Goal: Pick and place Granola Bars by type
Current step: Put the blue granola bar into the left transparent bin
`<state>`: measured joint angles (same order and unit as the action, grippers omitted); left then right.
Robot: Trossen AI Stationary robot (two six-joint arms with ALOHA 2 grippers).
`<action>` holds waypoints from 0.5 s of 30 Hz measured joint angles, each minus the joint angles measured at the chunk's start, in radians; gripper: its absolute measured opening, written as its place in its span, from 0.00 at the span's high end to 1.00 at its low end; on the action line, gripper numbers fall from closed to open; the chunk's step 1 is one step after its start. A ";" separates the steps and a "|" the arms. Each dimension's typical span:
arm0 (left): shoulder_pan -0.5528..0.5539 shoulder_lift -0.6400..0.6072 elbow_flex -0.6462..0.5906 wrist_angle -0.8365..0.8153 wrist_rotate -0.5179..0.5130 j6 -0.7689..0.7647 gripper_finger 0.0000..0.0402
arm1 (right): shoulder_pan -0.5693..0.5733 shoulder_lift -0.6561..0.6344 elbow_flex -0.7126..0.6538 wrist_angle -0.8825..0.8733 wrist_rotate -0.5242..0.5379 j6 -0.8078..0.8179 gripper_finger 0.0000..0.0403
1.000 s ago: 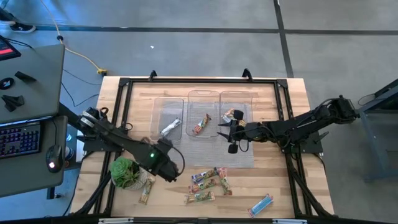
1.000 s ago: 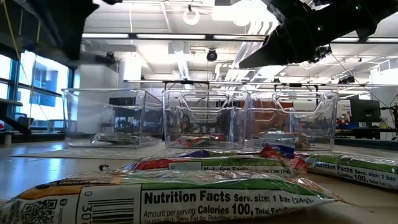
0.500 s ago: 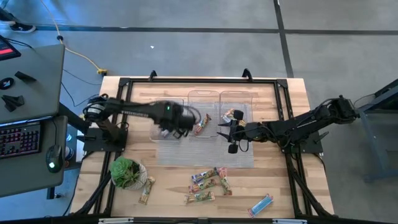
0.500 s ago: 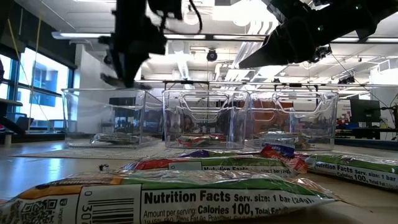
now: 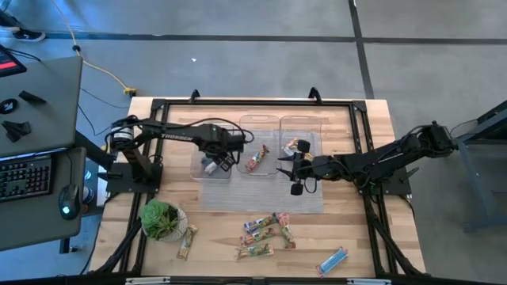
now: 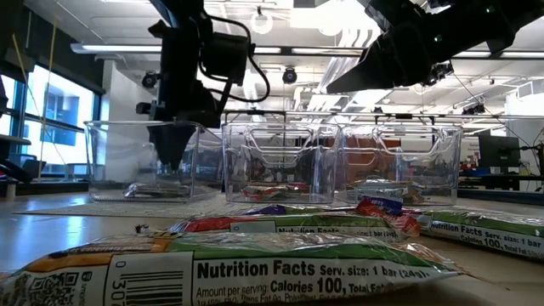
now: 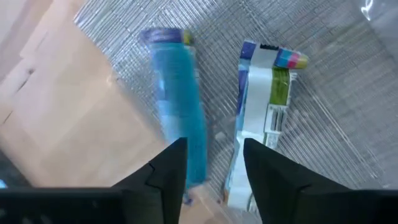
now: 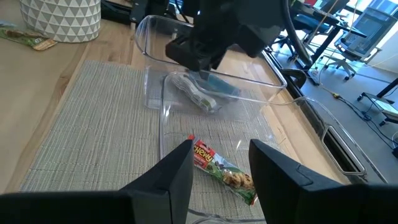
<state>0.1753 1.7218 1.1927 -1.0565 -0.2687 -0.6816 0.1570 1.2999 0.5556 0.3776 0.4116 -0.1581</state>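
Left gripper (image 5: 222, 158), fingers spread with nothing between them, poised over the leftmost of three clear rectangular plastic trays (image 5: 203, 139); in the low view it hangs point-down into that tray (image 6: 144, 161). Beneath its fingers (image 7: 165, 177) lie two bars on the tray floor: a blue bar (image 7: 180, 124), blurred, and just beside it a pale bar (image 7: 264, 112) lying with its printed label panel and coloured end stripe showing. The right wrist view shows the same pair (image 8: 202, 90) under the dark gripper body.

Right gripper (image 5: 295, 168), fingers parted and empty, at the near edge of the rightmost tray (image 5: 310, 127), over the woven grey mat (image 5: 261, 198) on which all three trays stand. The middle tray (image 5: 260, 125) holds one red-orange and green bar (image 5: 255, 160), seen close in the right wrist view (image 8: 227, 171). The rightmost tray holds one bar (image 5: 295, 146); its visible colours are white and orange-brown.

Loose on the pale wooden table (image 5: 356, 237): a cluster of green-yellow bars (image 5: 265, 233), shiny and flat; a single blue bar (image 5: 333, 258) toward the right front; one bar (image 5: 187, 241) beside the potted plant (image 5: 161, 219), whose round pot carries a triangle pattern.
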 joint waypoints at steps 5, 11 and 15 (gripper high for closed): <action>0.030 0.000 -0.003 0.009 0.001 0.036 0.60 | 0.000 0.000 0.000 0.000 0.000 0.000 0.65; 0.015 -0.059 0.142 -0.131 0.016 0.046 0.60 | 0.000 0.000 0.000 0.000 0.000 0.000 0.65; -0.062 -0.108 0.303 -0.215 -0.011 0.047 0.60 | 0.000 0.000 0.000 0.000 0.000 0.000 0.65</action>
<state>0.1132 1.6141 1.4956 -1.2719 -0.2800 -0.6343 0.1570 1.2999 0.5556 0.3779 0.4118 -0.1581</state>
